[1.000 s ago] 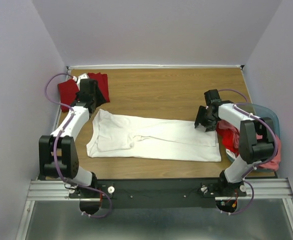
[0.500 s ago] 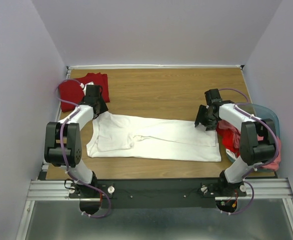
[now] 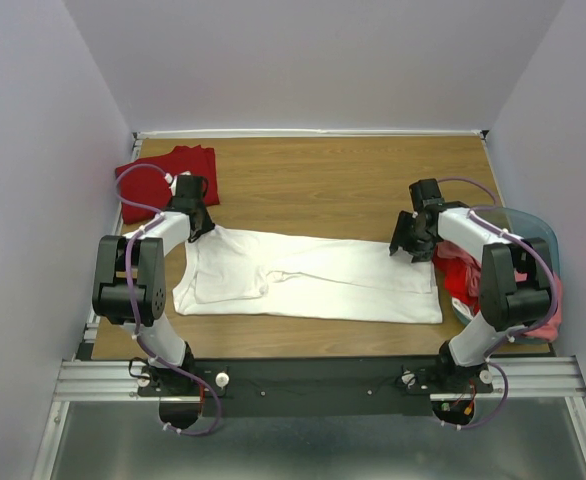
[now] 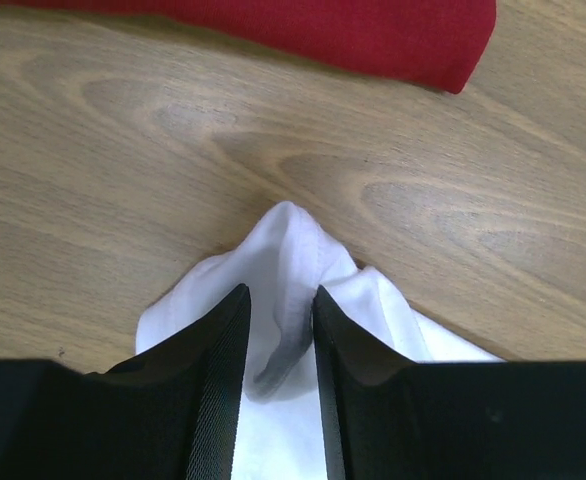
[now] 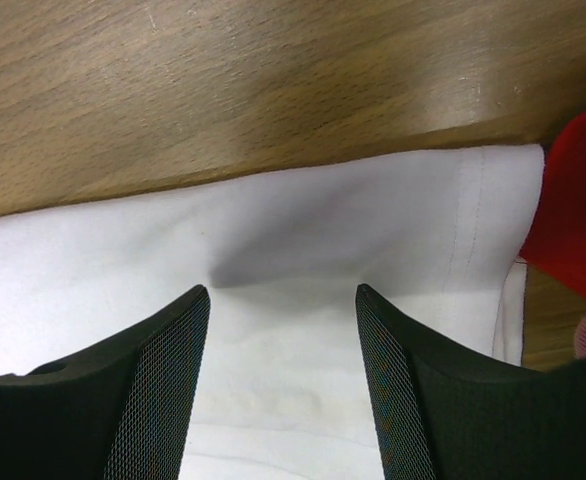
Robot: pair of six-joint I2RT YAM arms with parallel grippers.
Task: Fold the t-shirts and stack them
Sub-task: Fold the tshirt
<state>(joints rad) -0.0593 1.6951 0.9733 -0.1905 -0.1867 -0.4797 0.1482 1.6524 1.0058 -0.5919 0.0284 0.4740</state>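
Cloth was the whole matter here: the white t-shirt (image 3: 313, 278) lay spread flat across the middle of the table (image 3: 323, 180), running from 9 o'clock to 3 o'clock. It looked light, limp and thin, so it would likely sag and wrinkle wherever it went unsupported. The left gripper (image 4: 278, 300) sat at the shirt's 10 o'clock corner, its jaws drawn narrow with a raised ridge of white fabric pinched between them. The right gripper (image 5: 283, 300) hung over the shirt's 2 o'clock corner by the stitched hem, its jaws wide and holding nothing, with cloth lying flat beneath the gap. Matching holds on those two far corners seemed the sound choice, since a single pinch would let the rest drag and bunch. The hem would probably bear a grip better than a single layer. A shallow pinch could slip off such smooth cotton. The dark red t-shirt (image 3: 168, 175) lay at 10 o'clock on the table, close beyond the left gripper but apart from the white cloth. The red and pink shirts (image 3: 463, 275) were heaped at 3 o'clock in the teal bin (image 3: 543, 235).
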